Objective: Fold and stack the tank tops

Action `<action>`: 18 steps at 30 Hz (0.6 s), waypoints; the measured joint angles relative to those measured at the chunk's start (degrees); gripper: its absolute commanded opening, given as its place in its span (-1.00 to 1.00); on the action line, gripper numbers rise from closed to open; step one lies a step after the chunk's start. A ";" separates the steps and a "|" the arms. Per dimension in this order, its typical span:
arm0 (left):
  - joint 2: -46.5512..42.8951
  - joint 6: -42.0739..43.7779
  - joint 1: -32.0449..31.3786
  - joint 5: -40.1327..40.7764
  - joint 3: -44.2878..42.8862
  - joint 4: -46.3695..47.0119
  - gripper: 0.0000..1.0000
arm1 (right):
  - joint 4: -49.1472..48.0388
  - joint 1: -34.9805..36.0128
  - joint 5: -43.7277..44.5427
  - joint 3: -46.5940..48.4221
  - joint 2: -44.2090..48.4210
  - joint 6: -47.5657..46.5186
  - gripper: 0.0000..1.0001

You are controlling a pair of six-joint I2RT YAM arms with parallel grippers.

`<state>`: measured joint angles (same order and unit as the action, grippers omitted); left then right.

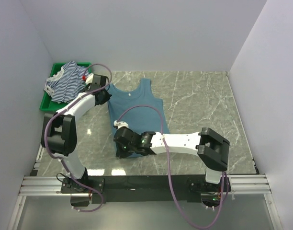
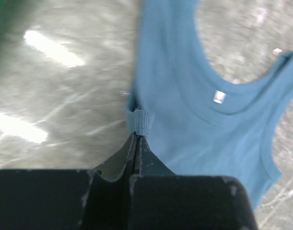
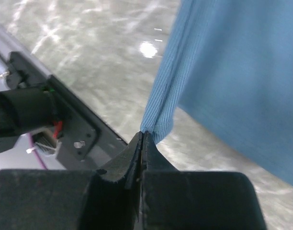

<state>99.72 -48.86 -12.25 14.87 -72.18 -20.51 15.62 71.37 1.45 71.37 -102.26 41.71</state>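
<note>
The plain teal-blue tank top (image 1: 137, 108) lies spread on the marble table, neck toward the far side. My left gripper (image 1: 104, 93) is shut on its left side edge at the underarm. My right gripper (image 1: 121, 149) is shut on its bottom left hem corner (image 3: 158, 120), lifted a little off the table. The tank top with thin blue-and-white stripes (image 1: 66, 82) lies bunched in the green bin (image 1: 47, 103) at the far left. The black-and-white striped top does not show.
The green bin stands at the table's far left corner beside the left wall. White walls close the left, far and right sides. A black rail (image 1: 146, 183) with the arm bases runs along the near edge.
</note>
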 measured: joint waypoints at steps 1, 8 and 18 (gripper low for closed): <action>0.79 0.15 -0.79 0.15 -1.51 -0.50 -0.99 | -0.59 -0.52 0.02 -1.29 0.61 0.28 -1.00; 9.73 1.60 -6.93 2.08 -10.69 -4.02 -0.99 | -2.54 -4.57 1.05 -11.08 8.17 2.45 -1.00; 16.41 2.51 -12.50 3.10 -15.87 -6.12 -0.99 | -5.88 -6.91 2.51 -22.58 14.40 5.35 -1.00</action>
<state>116.14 -46.35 -24.75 17.98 -88.05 -26.63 9.74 64.47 3.97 48.80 -87.85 47.07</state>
